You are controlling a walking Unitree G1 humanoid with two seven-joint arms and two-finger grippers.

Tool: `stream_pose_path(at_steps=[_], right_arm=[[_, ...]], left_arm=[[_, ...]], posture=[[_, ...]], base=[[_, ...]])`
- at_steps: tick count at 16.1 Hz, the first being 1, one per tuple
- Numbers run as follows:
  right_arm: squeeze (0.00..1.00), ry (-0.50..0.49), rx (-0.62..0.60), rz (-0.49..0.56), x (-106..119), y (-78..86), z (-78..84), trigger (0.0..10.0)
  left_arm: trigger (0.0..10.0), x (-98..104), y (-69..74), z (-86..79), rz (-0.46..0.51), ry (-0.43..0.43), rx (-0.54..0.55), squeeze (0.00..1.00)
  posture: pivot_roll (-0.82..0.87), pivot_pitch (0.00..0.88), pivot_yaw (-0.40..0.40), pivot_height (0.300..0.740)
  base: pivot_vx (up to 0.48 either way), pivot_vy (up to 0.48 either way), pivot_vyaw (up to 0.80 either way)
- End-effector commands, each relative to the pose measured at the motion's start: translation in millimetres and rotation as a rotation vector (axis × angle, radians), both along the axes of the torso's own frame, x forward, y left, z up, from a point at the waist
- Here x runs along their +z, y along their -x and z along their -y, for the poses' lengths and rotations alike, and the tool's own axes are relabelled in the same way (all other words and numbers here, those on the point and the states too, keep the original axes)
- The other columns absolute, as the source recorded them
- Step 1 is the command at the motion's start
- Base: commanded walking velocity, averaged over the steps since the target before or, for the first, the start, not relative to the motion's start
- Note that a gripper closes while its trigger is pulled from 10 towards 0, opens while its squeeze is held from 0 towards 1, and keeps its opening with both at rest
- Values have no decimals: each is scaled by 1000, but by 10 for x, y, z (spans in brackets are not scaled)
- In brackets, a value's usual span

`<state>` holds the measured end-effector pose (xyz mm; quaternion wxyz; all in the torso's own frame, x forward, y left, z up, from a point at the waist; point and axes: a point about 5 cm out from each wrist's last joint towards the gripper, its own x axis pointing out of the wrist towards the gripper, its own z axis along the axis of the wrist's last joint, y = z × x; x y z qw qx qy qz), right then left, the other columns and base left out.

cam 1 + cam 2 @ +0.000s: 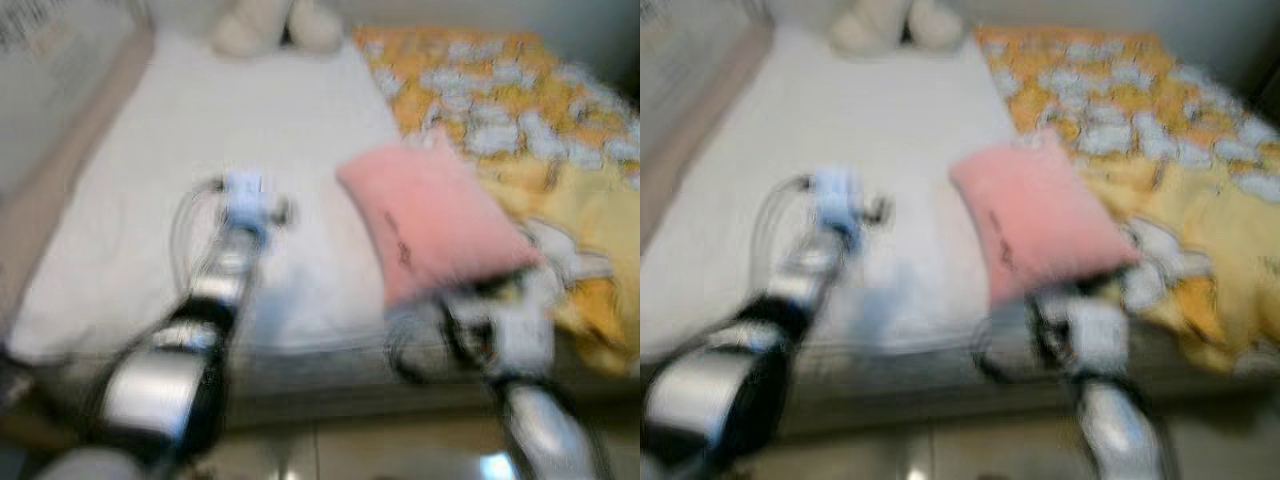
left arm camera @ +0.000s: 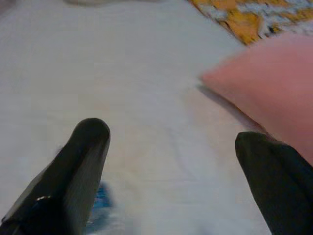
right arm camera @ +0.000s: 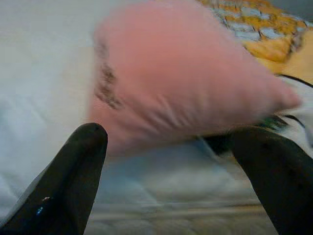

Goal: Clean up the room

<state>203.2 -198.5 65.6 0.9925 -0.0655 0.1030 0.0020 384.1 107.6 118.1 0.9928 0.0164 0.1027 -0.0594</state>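
Note:
A pink pillow (image 1: 430, 225) lies on the bed, half on the white sheet (image 1: 230, 130) and half on the yellow patterned blanket (image 1: 520, 90). My right gripper (image 3: 178, 147) is open just before the pillow's (image 3: 181, 83) near end, its fingers (image 3: 80, 171) spread wide and holding nothing. My left gripper (image 2: 173, 142) hovers open over the white sheet, with the pillow's (image 2: 269, 88) corner off to its right side. Both silver arms (image 1: 190, 330) reach out over the bed's near edge. The head views are blurred.
A pale plush toy (image 1: 275, 25) sits at the head of the bed. A beige bed rail or wall edge (image 1: 70, 160) runs along the left. Tiled floor (image 1: 350, 450) shows below the mattress's near edge.

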Motion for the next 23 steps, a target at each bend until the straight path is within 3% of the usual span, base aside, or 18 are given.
stream_pose_path(at_steps=[1,6,10,13,15,16,18,21,22,23], right_arm=[[0,-3,27,23,100,17,-55,10000],[0,-1,10,-12,129,203,-45,10000],[0,-4,20,-55,129,302,-67,10000],[0,-3,22,-70,125,328,-58,10000],[0,-3,25,-79,129,349,-60,10000],[0,-4,36,-97,116,382,-80,10000],[0,-3,38,-104,113,392,-83,10000],[0,2,34,-103,114,358,-56,10000],[0,2,33,-95,118,322,-59,10000],[0,0,33,-86,119,274,-71,10000]], left_arm=[[10000,0,-24,-78,-34,-42,42,0],[10000,21,-58,-157,-78,-104,148,0],[10000,-189,42,-430,-191,-362,238,0],[10000,-295,110,-531,-224,-394,287,0],[10000,-371,153,-532,-256,-361,291,0],[10000,-544,255,-483,-344,-258,298,0],[10000,-662,331,-423,-404,-185,292,0],[10000,-800,430,-387,-470,-156,263,0],[6275,-836,456,-364,-487,-148,241,0],[0,-853,466,-338,-493,-130,213,0]], posture=[[-309,122,-56,740],[-351,151,-56,740],[-353,179,-65,740],[-355,186,-67,740],[-358,199,-74,740],[-363,206,-78,740],[-367,206,-79,740],[-367,186,-70,740],[-363,176,-65,740],[-357,153,-57,740]], base=[[480,0,0],[0,0,0],[0,0,0],[0,0,0],[0,0,0],[0,0,0],[0,0,0],[0,0,0],[0,0,0],[0,0,0]])
